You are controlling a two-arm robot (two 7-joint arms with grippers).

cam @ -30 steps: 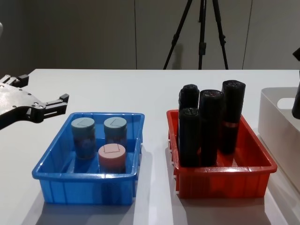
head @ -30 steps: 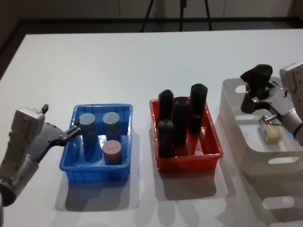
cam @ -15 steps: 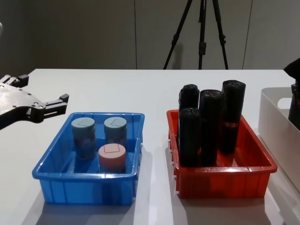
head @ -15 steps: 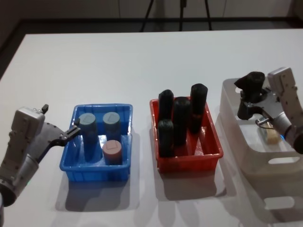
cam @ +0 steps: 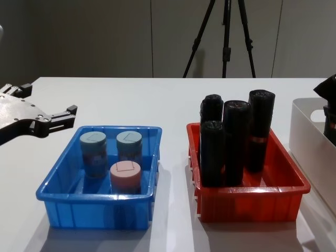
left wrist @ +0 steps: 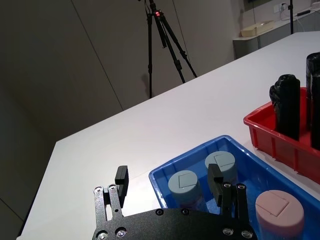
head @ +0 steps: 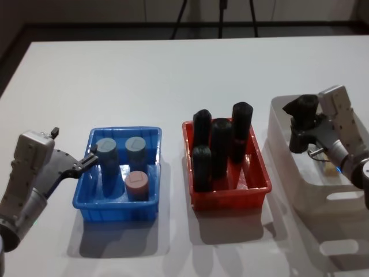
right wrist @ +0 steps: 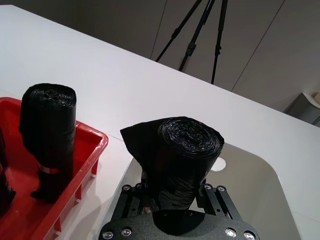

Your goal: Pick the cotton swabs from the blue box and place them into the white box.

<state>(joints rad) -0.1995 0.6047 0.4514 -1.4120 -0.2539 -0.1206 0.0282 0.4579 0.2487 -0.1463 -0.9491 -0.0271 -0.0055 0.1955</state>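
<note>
Cotton swabs in three small clear tubs (head: 136,183) stand in the shallow bright blue plastic bin (head: 117,209). Beside it hovers the left gripper (head: 87,161), fingers spread (empty). Right gripper (head: 300,137) clasps a black plastic roll (head: 304,107) over the off-white box (head: 300,186).

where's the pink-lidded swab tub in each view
Head view: pink-lidded tub stands in the blue box, at its near right.
Chest view: it is the nearest of the three tubs in the box.
Left wrist view: at the frame's lower right.
Right wrist view: not in it.
Shared landmark: the two grey-blue-lidded tubs just behind it.
</note>
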